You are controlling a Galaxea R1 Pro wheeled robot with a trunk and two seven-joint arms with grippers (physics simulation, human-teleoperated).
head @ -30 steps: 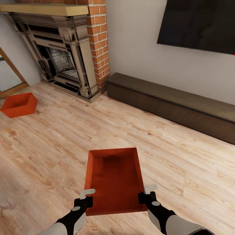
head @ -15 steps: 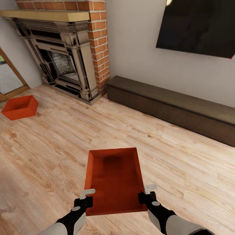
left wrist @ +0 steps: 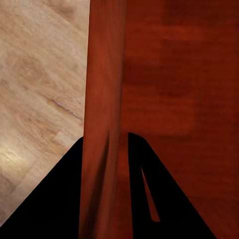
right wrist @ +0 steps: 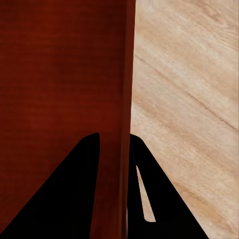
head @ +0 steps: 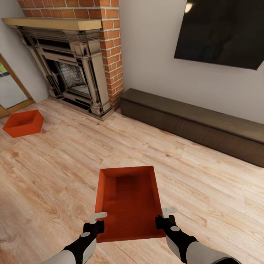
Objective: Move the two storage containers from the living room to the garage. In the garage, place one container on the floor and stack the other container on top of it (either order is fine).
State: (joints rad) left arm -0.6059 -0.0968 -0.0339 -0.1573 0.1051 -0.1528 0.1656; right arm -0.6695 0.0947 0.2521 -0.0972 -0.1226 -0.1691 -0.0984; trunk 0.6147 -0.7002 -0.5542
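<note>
Both grippers clamped on container (head: 128,201) side walls: left gripper (head: 96,223), right gripper (head: 164,219).

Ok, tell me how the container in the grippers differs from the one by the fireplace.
The held container is gripped on both long walls by the left gripper and right gripper; the far container lies free on the wood floor. The held one lines up with the view; the far one sits skewed. Both are red-orange, open-topped and empty.

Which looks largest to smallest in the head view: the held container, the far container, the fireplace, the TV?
1. fireplace
2. TV, partly cut off
3. held container
4. far container, identical but farther away
</note>
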